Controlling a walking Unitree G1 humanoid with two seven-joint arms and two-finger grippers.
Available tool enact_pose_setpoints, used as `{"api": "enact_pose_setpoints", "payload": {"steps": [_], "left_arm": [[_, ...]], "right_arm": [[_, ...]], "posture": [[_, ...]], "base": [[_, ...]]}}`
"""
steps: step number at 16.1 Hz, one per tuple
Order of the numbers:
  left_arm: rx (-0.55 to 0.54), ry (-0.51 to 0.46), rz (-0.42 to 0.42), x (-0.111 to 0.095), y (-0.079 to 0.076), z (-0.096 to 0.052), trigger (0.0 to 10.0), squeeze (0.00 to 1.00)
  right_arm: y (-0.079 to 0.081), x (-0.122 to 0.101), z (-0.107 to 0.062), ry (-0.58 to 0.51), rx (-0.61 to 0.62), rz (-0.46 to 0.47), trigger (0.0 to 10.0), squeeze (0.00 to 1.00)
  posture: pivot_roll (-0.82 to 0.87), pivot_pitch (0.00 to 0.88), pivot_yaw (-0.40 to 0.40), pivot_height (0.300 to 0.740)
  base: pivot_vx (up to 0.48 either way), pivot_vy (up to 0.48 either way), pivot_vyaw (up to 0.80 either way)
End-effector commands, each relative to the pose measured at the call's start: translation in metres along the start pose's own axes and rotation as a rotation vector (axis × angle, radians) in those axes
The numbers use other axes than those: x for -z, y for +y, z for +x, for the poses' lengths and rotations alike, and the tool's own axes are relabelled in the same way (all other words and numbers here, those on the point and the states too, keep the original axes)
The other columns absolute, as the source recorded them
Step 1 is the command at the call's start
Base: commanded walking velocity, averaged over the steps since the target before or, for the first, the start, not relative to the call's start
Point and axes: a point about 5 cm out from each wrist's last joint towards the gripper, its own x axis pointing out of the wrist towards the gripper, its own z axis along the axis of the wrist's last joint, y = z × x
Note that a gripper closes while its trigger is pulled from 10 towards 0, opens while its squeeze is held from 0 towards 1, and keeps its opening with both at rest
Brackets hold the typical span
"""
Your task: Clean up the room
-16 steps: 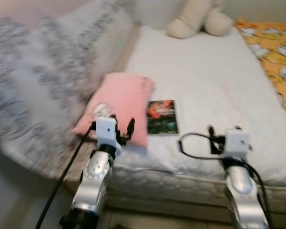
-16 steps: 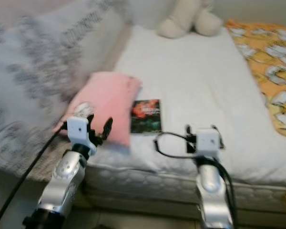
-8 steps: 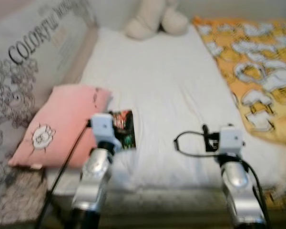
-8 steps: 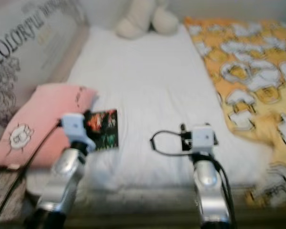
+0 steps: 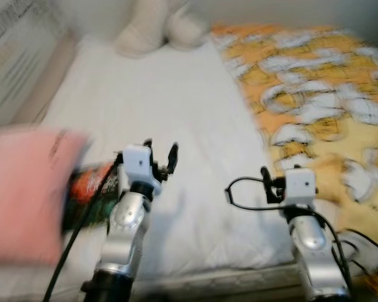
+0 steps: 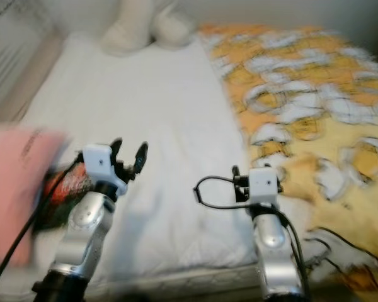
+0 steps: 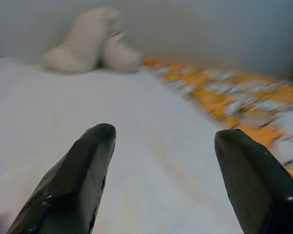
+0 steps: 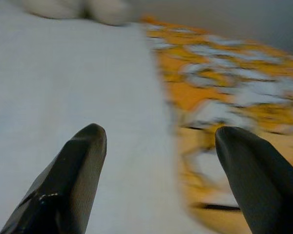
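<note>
Left end effector [image 5: 160, 154] and right end effector [image 8: 161, 180], fingers spread wide and empty, hover over the white bed [image 5: 176, 113]; book [image 5: 88, 189] beside pink pillow [image 5: 22, 189]; orange blanket [image 5: 315, 107] lies on the right.

On the bed [image 5: 176, 126], pillow [image 5: 19, 189] left, book [image 5: 88, 192] beside it (partly under), blanket [image 5: 315, 107] right, plush toy [image 5: 154, 28] behind.

Left gripper [image 5: 160, 153] raised forward, jaws apart, right gripper [image 8: 161, 180] likewise
</note>
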Motion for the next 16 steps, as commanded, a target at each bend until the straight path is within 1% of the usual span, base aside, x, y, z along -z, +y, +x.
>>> {"api": "enact_pose_setpoints", "payload": {"steps": [1,2,4,5,6,7,9,10,11,12,14,16], "left_arm": [[0.01,-0.001,0.005,-0.002,0.0,0.001,10.0,0.0],[0.022,0.003,0.022,-0.001,-0.001,0.0,10.0,0.0],[0.035,0.033,0.041,0.003,-0.003,0.002,10.0,0.0],[0.012,0.049,0.064,0.006,-0.001,0.003,10.0,0.0],[0.002,0.063,0.058,0.008,0.001,0.004,10.0,0.03],[0.003,0.067,0.049,0.009,0.001,0.003,10.0,1.0],[-0.003,0.108,0.051,0.015,0.0,0.004,10.0,1.0],[-0.003,0.1,0.052,0.014,-0.001,0.005,10.0,0.76],[0.014,0.093,0.046,0.014,-0.003,0.005,10.0,0.0],[0.006,0.095,0.025,0.014,-0.003,0.005,10.0,0.0],[-0.017,0.103,-0.025,0.017,-0.002,0.005,10.0,0.0],[-0.024,0.098,-0.03,0.018,-0.001,0.004,10.0,0.0]], "right_arm": [[-0.002,0.004,-0.004,0.008,0.002,0.003,10.0,0.0],[-0.002,0.005,-0.005,0.009,0.0,0.009,10.0,0.0],[-0.001,0.006,-0.005,0.01,0.001,0.024,10.0,0.0],[-0.002,0.007,-0.005,0.012,0.003,0.026,10.0,0.0],[-0.002,0.008,-0.006,0.016,0.008,0.031,10.0,0.0],[-0.003,0.009,-0.006,0.017,0.012,0.032,10.0,0.0],[-0.012,0.013,-0.009,0.029,0.066,0.048,10.0,0.0],[-0.013,0.014,-0.01,0.034,0.072,0.048,10.0,0.0],[-0.014,0.015,-0.01,0.035,0.084,0.052,10.0,0.0],[-0.016,0.015,-0.012,0.028,0.1,0.049,10.0,0.0],[-0.016,0.017,-0.013,0.042,0.11,0.052,10.0,0.0],[-0.016,0.017,-0.013,0.041,0.109,0.063,10.0,0.0]], "posture": [[-0.15,0.0,0.059,0.74],[-0.14,0.0,0.06,0.74],[-0.14,0.0,0.061,0.74],[-0.14,0.0,0.064,0.74],[-0.14,0.0,0.064,0.74],[-0.15,0.0,0.065,0.74],[-0.15,0.0,0.066,0.74],[-0.15,0.0,0.066,0.74],[-0.16,0.0,0.065,0.74],[-0.16,0.0,0.065,0.74],[-0.17,0.0,0.067,0.74],[-0.17,0.0,0.067,0.74]], "base": [[0.0,0.48,-0.71],[0.0,0.48,-0.71],[0.0,0.0,-0.7],[0.0,0.0,-0.71],[0.0,0.0,-0.7],[0.0,0.0,-0.71],[0.0,0.0,-0.7],[0.0,0.0,-0.71],[0.0,0.0,-0.7],[0.0,-0.375,-0.63],[0.0,-0.457,0.0],[0.126,-0.411,0.0]]}}
